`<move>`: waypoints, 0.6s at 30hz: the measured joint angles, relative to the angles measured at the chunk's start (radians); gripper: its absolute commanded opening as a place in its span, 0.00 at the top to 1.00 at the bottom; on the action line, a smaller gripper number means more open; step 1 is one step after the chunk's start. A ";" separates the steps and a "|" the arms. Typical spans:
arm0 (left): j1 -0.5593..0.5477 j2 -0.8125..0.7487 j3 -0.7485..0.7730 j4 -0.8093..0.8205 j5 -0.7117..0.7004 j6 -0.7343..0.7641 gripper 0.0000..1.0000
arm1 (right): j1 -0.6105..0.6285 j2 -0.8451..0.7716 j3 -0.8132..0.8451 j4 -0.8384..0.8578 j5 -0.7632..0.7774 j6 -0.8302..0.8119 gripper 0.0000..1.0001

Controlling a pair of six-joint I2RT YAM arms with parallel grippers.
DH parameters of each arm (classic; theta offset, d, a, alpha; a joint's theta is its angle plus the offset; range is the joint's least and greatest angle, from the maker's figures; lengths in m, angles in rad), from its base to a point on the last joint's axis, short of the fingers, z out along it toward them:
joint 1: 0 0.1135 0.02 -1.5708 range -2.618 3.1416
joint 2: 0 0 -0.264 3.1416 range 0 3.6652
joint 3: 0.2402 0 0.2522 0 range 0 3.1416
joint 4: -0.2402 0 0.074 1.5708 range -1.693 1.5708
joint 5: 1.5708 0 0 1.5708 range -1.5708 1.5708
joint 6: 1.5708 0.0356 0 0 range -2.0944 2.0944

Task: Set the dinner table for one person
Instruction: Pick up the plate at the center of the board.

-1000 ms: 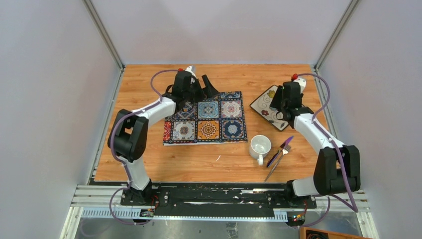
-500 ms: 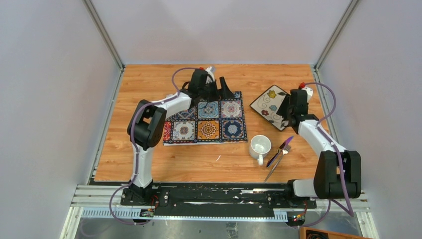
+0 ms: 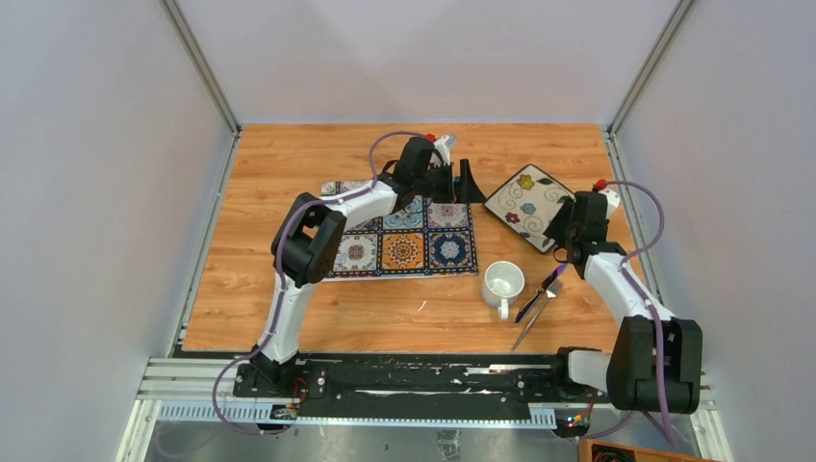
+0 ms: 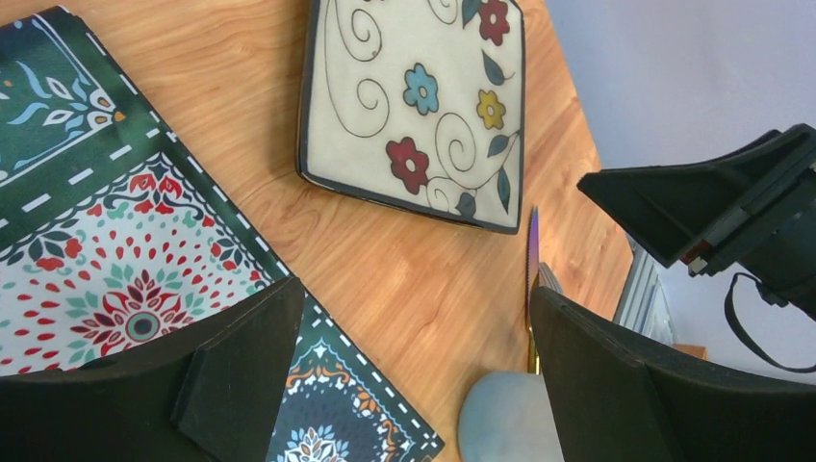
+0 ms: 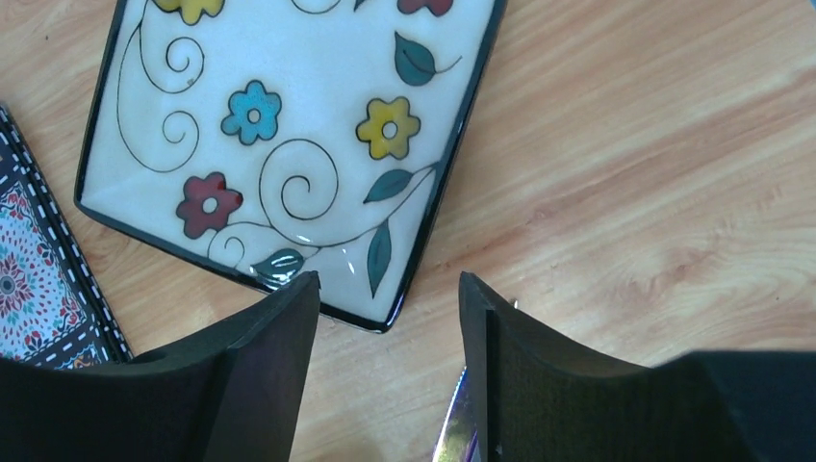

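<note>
The dinner table (image 3: 279, 164) is light orange-brown wood. A colourful tile-patterned placemat (image 3: 399, 236) lies on it left of centre. A white square plate with flowers (image 3: 524, 202) lies at the back right. A white mug (image 3: 502, 282) stands in front of it, with a purple knife (image 3: 541, 294) and a fork beside it. My left gripper (image 3: 460, 185) is open and empty over the placemat's far right corner, close to the plate (image 4: 414, 106). My right gripper (image 3: 561, 243) is open and empty just off the near corner of the plate (image 5: 289, 125), above the knife tip (image 5: 460, 428).
Grey walls and metal posts close in the table on three sides. The left wrist view shows the placemat (image 4: 96, 269), the mug rim (image 4: 505, 419), the knife (image 4: 532, 279) and the right gripper (image 4: 712, 212). Bare wood (image 5: 625, 192) lies right of the plate.
My left gripper has swung right along the placemat's far edge toward the plate. My right gripper has drawn back off the plate toward the near right.
</note>
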 measured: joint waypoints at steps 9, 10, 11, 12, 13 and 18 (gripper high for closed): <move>-0.007 0.070 0.056 0.000 0.039 0.005 0.07 | -0.060 -0.085 -0.105 0.043 -0.076 0.038 0.33; -0.008 0.076 0.063 -0.001 0.045 0.005 0.07 | -0.070 -0.087 -0.110 0.053 -0.091 0.043 0.34; -0.010 0.082 0.073 0.000 0.050 0.005 0.07 | -0.081 -0.089 -0.116 0.066 -0.109 0.050 0.34; -0.011 0.089 0.081 0.000 0.054 0.005 0.07 | -0.090 -0.089 -0.121 0.074 -0.124 0.055 0.34; -0.013 0.095 0.091 0.001 0.059 0.005 0.07 | -0.101 -0.090 -0.128 0.085 -0.138 0.062 0.34; -0.018 0.128 0.129 0.003 0.073 0.005 0.07 | -0.135 -0.090 -0.171 0.135 -0.216 0.093 0.35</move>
